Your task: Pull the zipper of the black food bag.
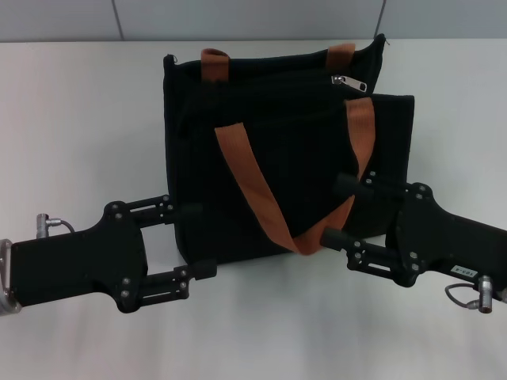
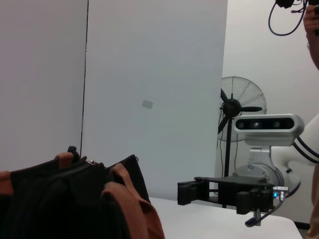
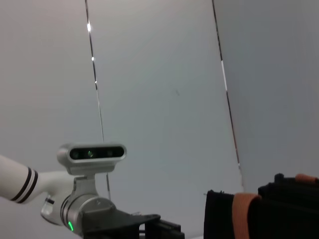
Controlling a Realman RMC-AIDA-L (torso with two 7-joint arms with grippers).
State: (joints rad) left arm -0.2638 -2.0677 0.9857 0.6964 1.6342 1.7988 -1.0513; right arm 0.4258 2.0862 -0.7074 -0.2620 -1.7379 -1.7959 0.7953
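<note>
The black food bag (image 1: pixel 269 150) stands in the middle of the white table, with one orange-brown strap (image 1: pixel 253 190) hanging down its front. The silver zipper pull (image 1: pixel 349 81) lies on the zip line near the bag's far right top corner. My left gripper (image 1: pixel 198 240) is open at the bag's near left corner, empty. My right gripper (image 1: pixel 339 210) is open at the bag's near right side, empty, with its lower finger close to the strap's hanging loop. The bag also shows in the left wrist view (image 2: pixel 60 199) and in the right wrist view (image 3: pixel 279 214).
The white table (image 1: pixel 79 119) runs back to a grey wall. In the left wrist view the right gripper (image 2: pixel 192 191) shows beyond the bag, with a standing fan (image 2: pixel 234 107) behind it. The right wrist view shows the left arm (image 3: pixel 124 224) low down.
</note>
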